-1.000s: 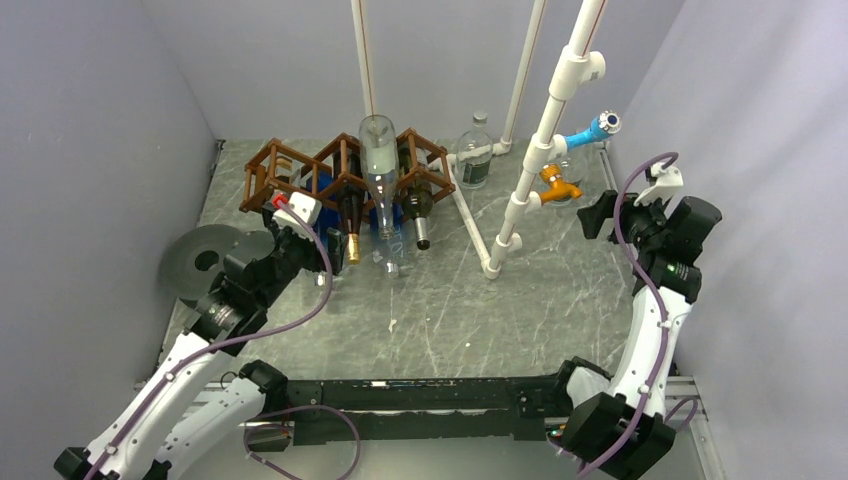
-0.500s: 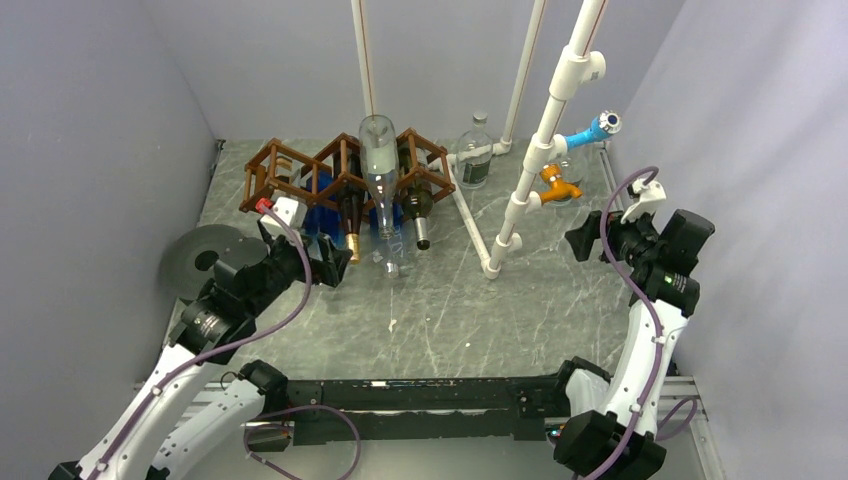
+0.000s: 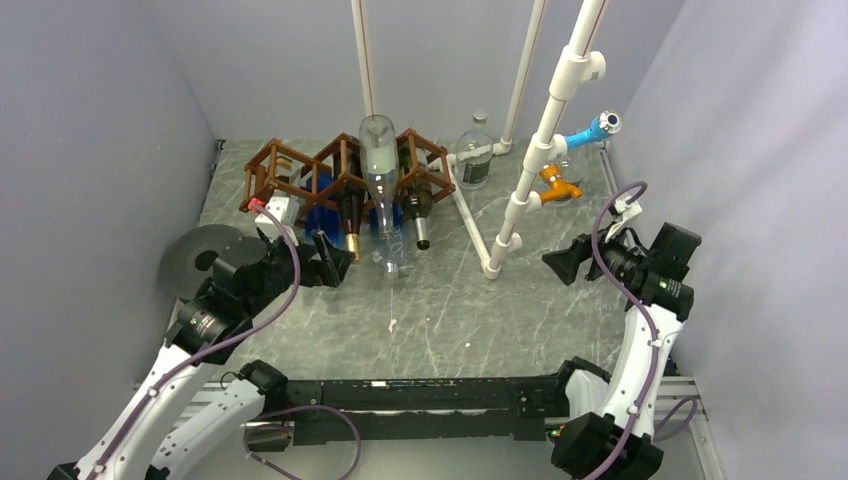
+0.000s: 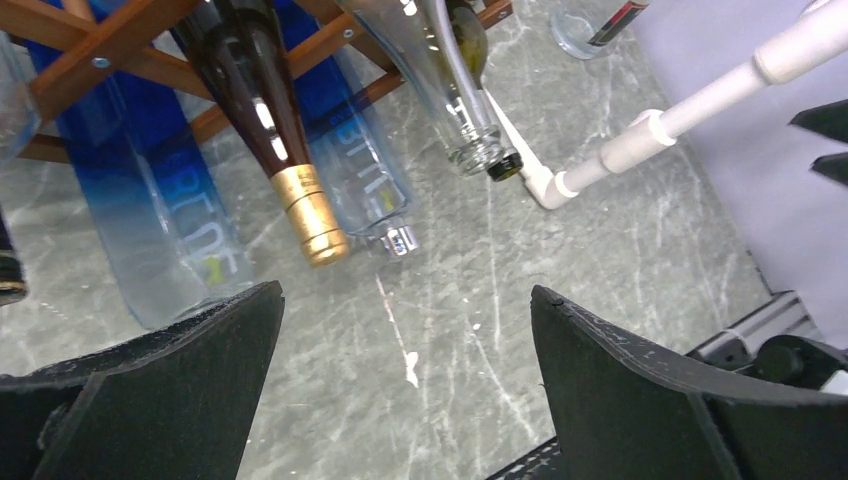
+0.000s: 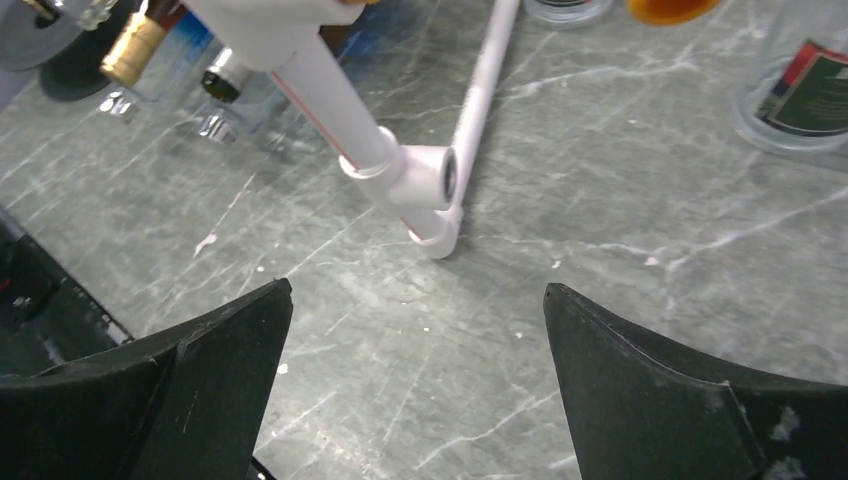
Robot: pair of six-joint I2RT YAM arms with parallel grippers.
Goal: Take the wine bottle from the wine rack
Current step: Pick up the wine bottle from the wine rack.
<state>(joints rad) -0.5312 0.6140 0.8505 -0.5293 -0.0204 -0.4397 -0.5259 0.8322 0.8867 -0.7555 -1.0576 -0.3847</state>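
Several bottles in the overhead view, lying necks toward the arms in the wine rack (image 3: 300, 172) at upper left of centre: among them a dark wine bottle (image 3: 350, 218) with a gold foil top, flanked by blue bottles (image 3: 322, 215) and a long clear bottle (image 3: 380, 185). Well above the table (image 3: 450, 300), just short of the foil end and not touching it, the left gripper (image 3: 333, 262), jaws spread. At right of centre, well apart from the rack and beyond the white pipe frame (image 3: 512, 215), the right gripper (image 3: 552, 262), jaws likewise spread. From the left wrist: foil-topped neck at upper left of centre, a little left of the gap between the left fingers (image 4: 190, 390), nothing held. From the right wrist: mostly marble and a pipe elbow (image 5: 410, 180) between the wide-apart right fingers (image 5: 650, 390), with bottle ends at the upper left corner, the top and the upper right. Probably the approach stage, with the foil-topped bottle the likely target. To do it well: bring the foil neck to the middle of the gap, go in low along the bottle's own line, pinch the neck squarely, then draw straight back toward the near edge without knocking the blue neighbours or dragging the rack.
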